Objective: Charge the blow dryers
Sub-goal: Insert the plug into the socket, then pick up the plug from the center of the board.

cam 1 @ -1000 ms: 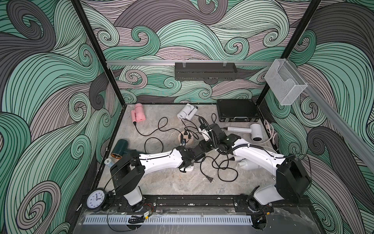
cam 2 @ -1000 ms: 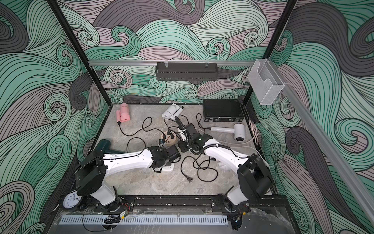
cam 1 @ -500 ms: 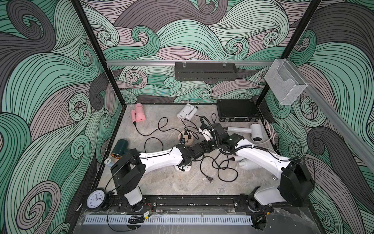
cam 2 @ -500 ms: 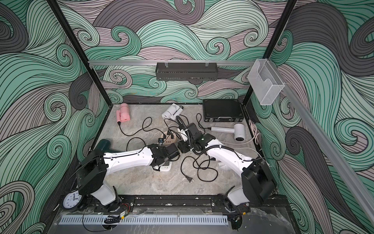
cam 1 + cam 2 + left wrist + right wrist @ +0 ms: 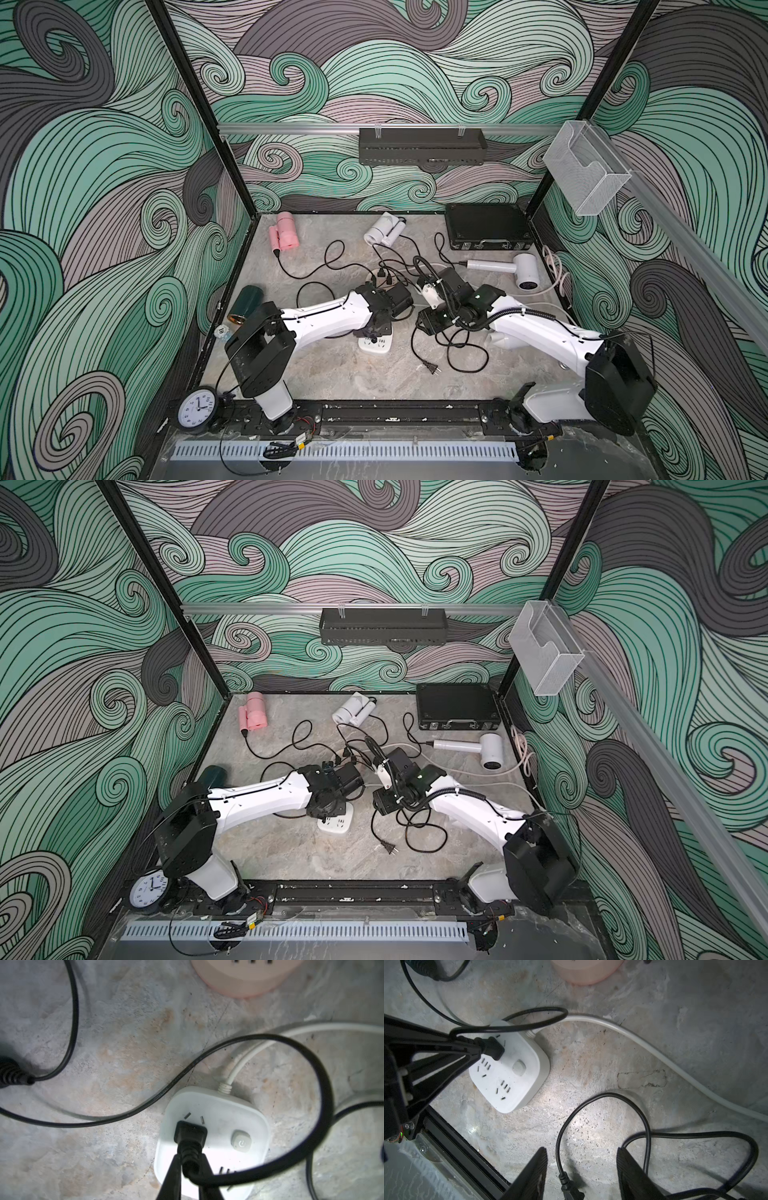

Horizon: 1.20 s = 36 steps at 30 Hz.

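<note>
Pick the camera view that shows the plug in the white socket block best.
Left wrist view: the plug sits close and central, seated in the block. The right wrist view shows the plug smaller, from the side. In both top views the left arm hides it; only part of the block shows.

both top views high overhead, wrist views close, sharing socket block (image 5: 224, 1122)
</note>
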Motion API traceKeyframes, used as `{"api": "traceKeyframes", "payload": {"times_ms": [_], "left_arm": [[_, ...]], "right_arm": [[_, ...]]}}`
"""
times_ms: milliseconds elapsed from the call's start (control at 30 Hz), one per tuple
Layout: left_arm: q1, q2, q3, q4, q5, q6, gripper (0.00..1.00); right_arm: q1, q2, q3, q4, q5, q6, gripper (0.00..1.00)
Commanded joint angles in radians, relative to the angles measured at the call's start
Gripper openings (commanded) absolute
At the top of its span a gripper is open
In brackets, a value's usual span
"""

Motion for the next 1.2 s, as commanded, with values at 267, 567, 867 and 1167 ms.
{"api": "traceKeyframes", "payload": {"times_ms": [267,567,867,1167], "left_arm": [[0.051,-0.087,-0.032,0.065,0.168,0.088,0.33],[0.072,-0.073,-0.050,0.092,0.130,0.174,0.30],[0.090,-0.024,-0.024,0.086,0.137,0.275,0.29],[0.103,0.001,-0.037,0.120,0.205,0.259,0.19]], "right_arm": [[0.116,0.040,-0.087,-0.059,-0.009,0.078,0.56],[0.117,0.109,-0.107,-0.030,-0.033,0.068,0.57],[0.121,0.115,-0.127,-0.013,-0.053,0.073,0.56],[0.124,0.129,-0.115,-0.023,-0.089,0.057,0.52]]}}
